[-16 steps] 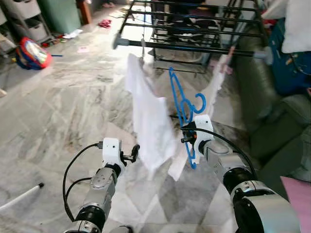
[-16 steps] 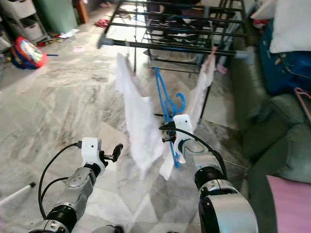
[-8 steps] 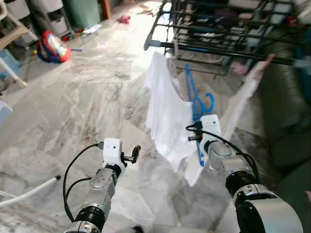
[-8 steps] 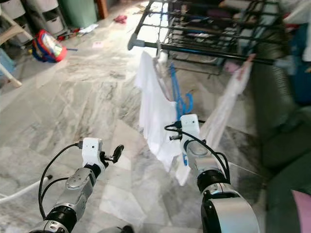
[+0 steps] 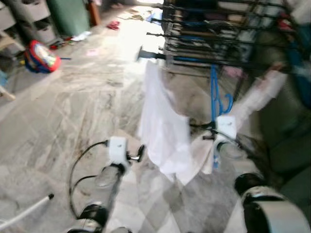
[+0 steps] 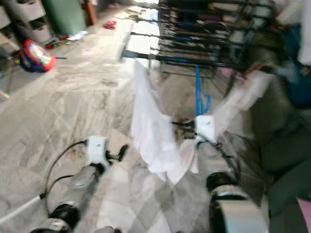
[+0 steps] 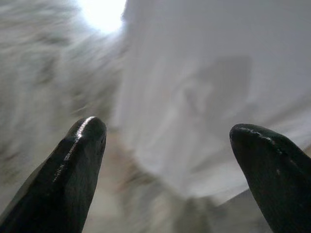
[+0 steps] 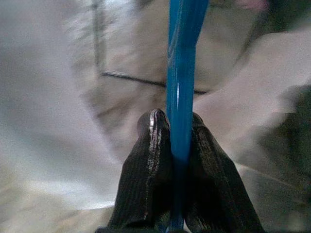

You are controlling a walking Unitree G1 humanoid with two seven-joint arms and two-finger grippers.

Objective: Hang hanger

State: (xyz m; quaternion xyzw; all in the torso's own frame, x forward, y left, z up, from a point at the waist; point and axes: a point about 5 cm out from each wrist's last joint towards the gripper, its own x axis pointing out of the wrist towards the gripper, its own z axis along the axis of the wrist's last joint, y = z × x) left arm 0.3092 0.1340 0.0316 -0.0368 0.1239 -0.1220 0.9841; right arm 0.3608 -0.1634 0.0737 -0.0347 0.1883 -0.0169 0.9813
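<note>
In right tool, blue hanger

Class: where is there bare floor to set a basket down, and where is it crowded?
Bare marble floor lies between the white garment and the red bag. It is crowded under the drying rack, where the right gripper holds the blue hanger.

Room: marble floor, blurred views.
Daylight is glaring at 12 o'clock; grey drawers are standing at 10, a dark green sofa is sitting at 3.
</note>
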